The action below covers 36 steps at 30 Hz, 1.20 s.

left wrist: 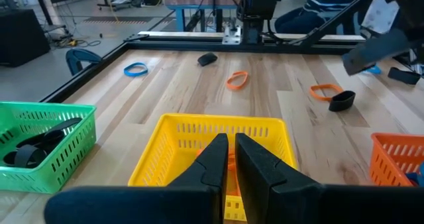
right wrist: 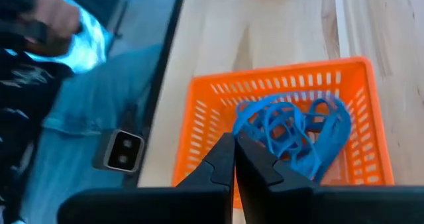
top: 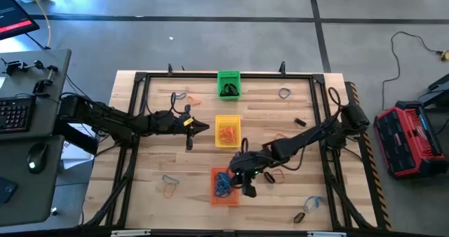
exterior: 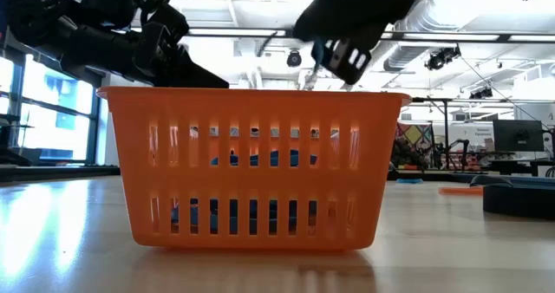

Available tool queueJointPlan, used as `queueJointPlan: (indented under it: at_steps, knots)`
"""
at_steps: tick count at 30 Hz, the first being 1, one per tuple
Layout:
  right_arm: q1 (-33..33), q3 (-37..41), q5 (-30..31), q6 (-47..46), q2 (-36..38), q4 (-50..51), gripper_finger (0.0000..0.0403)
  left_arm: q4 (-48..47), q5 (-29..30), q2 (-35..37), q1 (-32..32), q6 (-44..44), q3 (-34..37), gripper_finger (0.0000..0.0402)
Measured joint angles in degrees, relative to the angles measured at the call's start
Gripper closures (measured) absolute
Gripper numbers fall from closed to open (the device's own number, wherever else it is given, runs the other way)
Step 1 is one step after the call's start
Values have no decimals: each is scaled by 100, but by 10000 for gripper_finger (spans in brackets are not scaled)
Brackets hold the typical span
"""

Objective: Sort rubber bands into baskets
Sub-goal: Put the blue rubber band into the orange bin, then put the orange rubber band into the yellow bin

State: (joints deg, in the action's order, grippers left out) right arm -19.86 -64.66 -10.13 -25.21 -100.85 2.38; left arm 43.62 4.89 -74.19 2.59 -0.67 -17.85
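Three baskets sit along the table's (top: pixel 151 195) midline: green basket (top: pixel 229 85) at the far edge, yellow basket (top: pixel 227 131) mid-table, orange basket (top: pixel 224 186) near. Right gripper (top: pixel 247 188), fingers together and empty, hovers over the orange basket's blue rubber bands (right wrist: pixel 295 134). Left gripper (top: pixel 203 127), pinched nearly closed, points at the yellow basket.

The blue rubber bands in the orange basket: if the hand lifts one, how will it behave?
The blue rubber bands lie as a tangled heap, so one would likely drag others along. They look thin and floppy, probably sagging when lifted. The orange basket seems light and might shift.
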Motion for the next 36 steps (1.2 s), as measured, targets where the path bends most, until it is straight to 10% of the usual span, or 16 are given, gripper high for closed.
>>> queueJointPlan:
  at_steps: [24,36]
  knots:
    - [487,-621,-1499,328,-1064,311,397,2,54,0,116,137,0,383]
    - [485,-621,-1554,319,-1032,333,251,-119,189,0,366,408,0,383]
